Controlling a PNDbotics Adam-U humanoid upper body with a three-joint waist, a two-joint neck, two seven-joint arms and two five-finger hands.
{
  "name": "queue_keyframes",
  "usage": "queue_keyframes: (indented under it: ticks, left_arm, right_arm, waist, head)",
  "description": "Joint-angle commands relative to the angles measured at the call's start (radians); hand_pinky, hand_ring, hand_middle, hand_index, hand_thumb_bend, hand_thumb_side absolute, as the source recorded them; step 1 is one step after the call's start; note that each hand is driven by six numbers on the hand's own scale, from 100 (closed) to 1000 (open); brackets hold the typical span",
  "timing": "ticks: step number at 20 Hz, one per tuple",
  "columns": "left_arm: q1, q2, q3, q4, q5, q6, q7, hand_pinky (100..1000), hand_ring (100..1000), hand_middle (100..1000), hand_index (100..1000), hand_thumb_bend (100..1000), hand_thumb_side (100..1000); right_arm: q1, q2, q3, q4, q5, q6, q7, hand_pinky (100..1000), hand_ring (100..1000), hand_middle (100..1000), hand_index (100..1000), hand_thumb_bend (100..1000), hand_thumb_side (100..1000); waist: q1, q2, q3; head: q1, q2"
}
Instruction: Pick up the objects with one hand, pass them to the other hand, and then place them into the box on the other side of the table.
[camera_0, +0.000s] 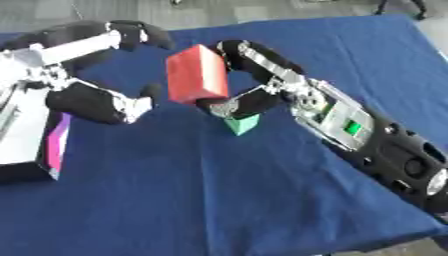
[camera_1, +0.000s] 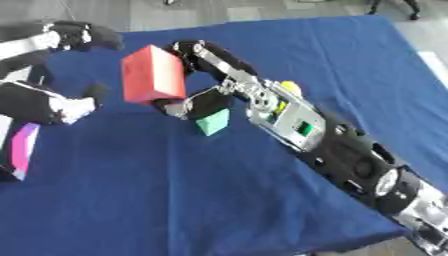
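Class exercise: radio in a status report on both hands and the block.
Right robot hand shut on red block, held above table. Left robot hand open beside it, not touching. Green block below on blue cloth.

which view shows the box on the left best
The left eye view: the box shows its pale top and magenta side beside the left robot hand. The right eye view cuts it at the frame edge, leaving the magenta side and only part of the pale top.
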Motion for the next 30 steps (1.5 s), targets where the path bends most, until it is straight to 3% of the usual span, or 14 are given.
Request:
queue_keyframes:
  ticks: [1,10,12,23,26,30]
  left_arm:
    - [-0.013,-0.001,0.008,0.001,0.0,-0.009,-0.003,1000,1000,957,932,100,230]
    - [-0.022,-0.009,0.0,0.017,-0.015,-0.019,-0.021,1000,1000,958,937,100,226]
    - [-0.023,-0.011,-0.001,0.021,-0.017,-0.019,-0.025,1000,1000,959,938,100,280]
    - [-0.027,-0.02,-0.001,0.032,-0.021,-0.011,-0.018,1000,1000,957,939,100,339]
    - [-0.026,-0.02,0.0,0.027,-0.017,-0.009,-0.015,1000,1000,957,938,100,327]
    - [-0.026,-0.01,0.002,-0.016,-0.005,-0.012,-0.003,1000,1000,959,939,100,238]
  right_arm:
    - [-0.016,-0.02,-0.007,-0.024,0.007,-0.007,0.003,655,629,578,640,100,100]
    - [-0.02,-0.02,-0.004,-0.032,0.017,-0.016,0.006,654,628,577,639,100,100]
    - [-0.021,-0.021,-0.004,-0.034,0.021,-0.021,0.004,654,627,577,638,100,100]
    - [-0.025,-0.023,-0.001,-0.035,0.033,-0.026,0.0,647,621,573,634,100,100]
    - [-0.025,-0.023,0.0,-0.037,0.034,-0.024,0.0,646,621,573,633,100,100]
    - [-0.025,-0.024,0.0,-0.038,0.031,-0.017,0.002,646,620,574,633,100,100]
  waist:
    - [-0.002,-0.001,0.001]
    - [-0.001,0.001,0.003]
    - [0.0,0.002,0.003]
    - [0.003,0.008,-0.004]
    - [0.002,0.008,-0.004]
    - [0.001,0.01,-0.004]
  head:
    - [-0.003,-0.002]
    - [0.0,-0.002]
    - [-0.002,-0.002]
    - [-0.007,-0.002]
    - [-0.007,-0.002]
    - [-0.008,-0.002]
